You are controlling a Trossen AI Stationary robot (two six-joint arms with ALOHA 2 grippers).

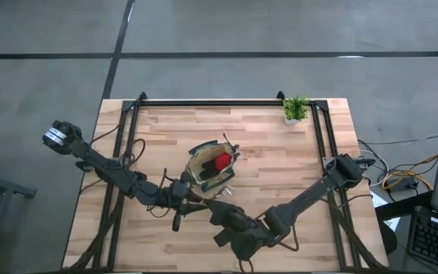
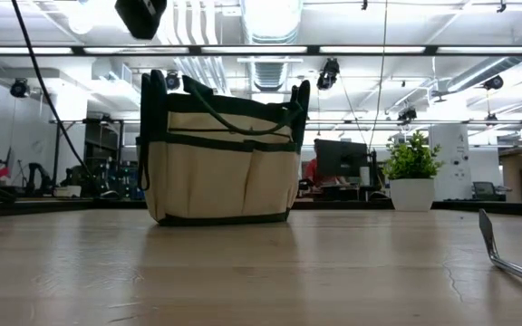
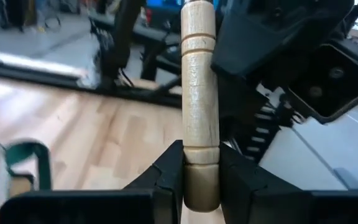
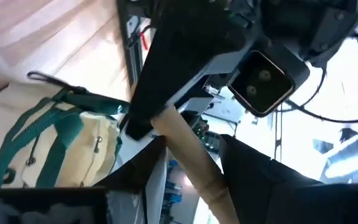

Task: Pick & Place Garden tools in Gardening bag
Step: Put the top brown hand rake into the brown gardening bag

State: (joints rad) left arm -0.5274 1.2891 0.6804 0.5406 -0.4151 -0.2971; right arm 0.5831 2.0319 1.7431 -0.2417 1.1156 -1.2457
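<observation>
The tan gardening bag (image 1: 213,166) with dark green trim stands upright on its base at the table's middle, with a red item (image 1: 222,160) inside. Near its front side my two grippers meet above the table. My left gripper (image 3: 201,158) is shut on a wooden-handled garden tool (image 3: 199,93). My right gripper (image 4: 194,162) is open, and the same handle (image 4: 188,146) runs between its fingers, with a gap on one side. The tool's metal end is hidden. In the low view the bag (image 2: 225,154) stands on the table. My left gripper pinches the wooden handle near one end (image 3: 201,177) between its two fingers. The fingers come level from the table's left side. The handle sticks out past the fingertips toward my right gripper, lifted clear of the table. My right gripper: whether a finger touches the handle, I cannot tell.
A small potted plant (image 1: 296,109) stands at the far right corner. The metal prongs of another tool (image 2: 510,249) show low at the right edge of the low view. A black frame (image 1: 219,101) runs along the table's far and side edges.
</observation>
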